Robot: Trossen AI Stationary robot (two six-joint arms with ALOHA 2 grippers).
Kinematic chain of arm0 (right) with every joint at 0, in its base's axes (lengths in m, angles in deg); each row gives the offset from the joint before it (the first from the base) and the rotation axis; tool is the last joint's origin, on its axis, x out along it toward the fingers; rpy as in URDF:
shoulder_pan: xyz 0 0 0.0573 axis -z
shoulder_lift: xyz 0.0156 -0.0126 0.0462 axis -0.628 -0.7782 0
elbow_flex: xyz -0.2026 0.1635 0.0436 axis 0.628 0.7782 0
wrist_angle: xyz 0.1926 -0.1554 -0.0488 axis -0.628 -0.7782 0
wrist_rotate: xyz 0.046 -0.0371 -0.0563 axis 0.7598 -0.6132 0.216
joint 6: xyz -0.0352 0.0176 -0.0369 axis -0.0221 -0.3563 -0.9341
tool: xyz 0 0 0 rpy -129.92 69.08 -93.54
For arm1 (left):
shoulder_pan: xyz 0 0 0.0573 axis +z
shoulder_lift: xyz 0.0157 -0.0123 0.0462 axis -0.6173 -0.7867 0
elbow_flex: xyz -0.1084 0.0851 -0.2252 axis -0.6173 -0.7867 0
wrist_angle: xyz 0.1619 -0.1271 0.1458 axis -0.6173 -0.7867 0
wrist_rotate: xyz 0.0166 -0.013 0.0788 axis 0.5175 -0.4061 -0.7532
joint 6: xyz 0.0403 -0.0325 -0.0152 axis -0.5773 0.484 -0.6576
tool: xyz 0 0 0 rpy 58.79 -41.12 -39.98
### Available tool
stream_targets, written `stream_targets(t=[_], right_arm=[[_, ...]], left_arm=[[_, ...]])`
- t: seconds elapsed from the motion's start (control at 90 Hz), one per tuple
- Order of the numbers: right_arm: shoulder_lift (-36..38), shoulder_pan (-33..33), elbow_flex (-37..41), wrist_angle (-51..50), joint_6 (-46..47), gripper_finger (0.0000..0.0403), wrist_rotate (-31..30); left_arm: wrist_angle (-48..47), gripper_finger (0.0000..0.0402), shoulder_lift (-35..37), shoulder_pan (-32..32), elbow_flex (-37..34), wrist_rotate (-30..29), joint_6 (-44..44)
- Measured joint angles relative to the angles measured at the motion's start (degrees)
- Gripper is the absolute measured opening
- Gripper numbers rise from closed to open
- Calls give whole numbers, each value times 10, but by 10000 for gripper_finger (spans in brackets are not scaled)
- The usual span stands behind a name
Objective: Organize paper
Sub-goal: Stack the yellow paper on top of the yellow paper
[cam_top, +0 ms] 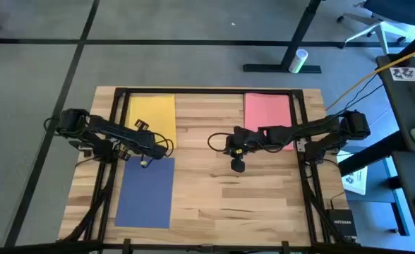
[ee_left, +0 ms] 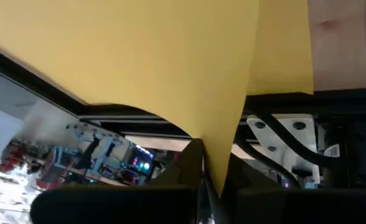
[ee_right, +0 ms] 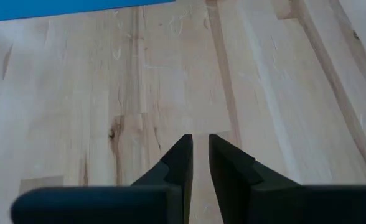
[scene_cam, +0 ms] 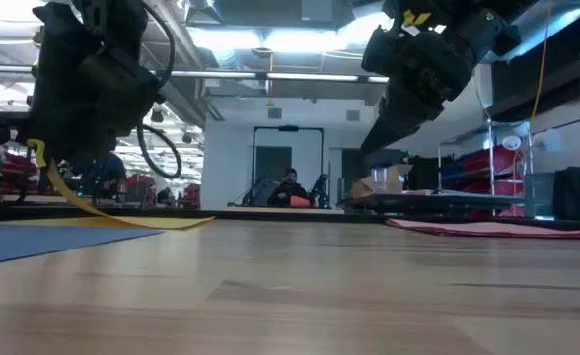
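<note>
high view: wooden table (cam_top: 214,176) with three sheets on it, yellow sheet (cam_top: 151,114) at about 11 o'clock, pink sheet (cam_top: 267,113) at 1 o'clock, blue sheet (cam_top: 146,192) at 8 o'clock. left gripper (cam_top: 145,156) sits at the near edge of the yellow sheet, just above the blue one. right gripper (cam_top: 237,164) is near table centre, over bare wood, apart from the pink sheet. low view: yellow sheet's edge (scene_cam: 122,215) is lifted off the table and curls down from the left gripper (scene_cam: 48,158); pink sheet (scene_cam: 497,229) lies flat at 3 o'clock; a person (scene_cam: 290,187) sits far back in the room. left wrist view: fingers (ee_left: 192,158) pinched on the yellow sheet's edge. right wrist view: fingers (ee_right: 182,162) nearly together with a thin gap, nothing held, above bare wood.
</note>
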Motion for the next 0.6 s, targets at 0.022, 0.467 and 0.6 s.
stream_targets(t=[0.022,0.467,0.6], right_arm=[[0,0,0,0,0,40,0],[0,0,0,1,3,82,-1],[0,0,0,1,4,102,-1]], left_arm=[[0,6,0,2,-3,2,6],[10,82,0,9,-11,-12,3],[11,99,0,9,-11,-22,3]])
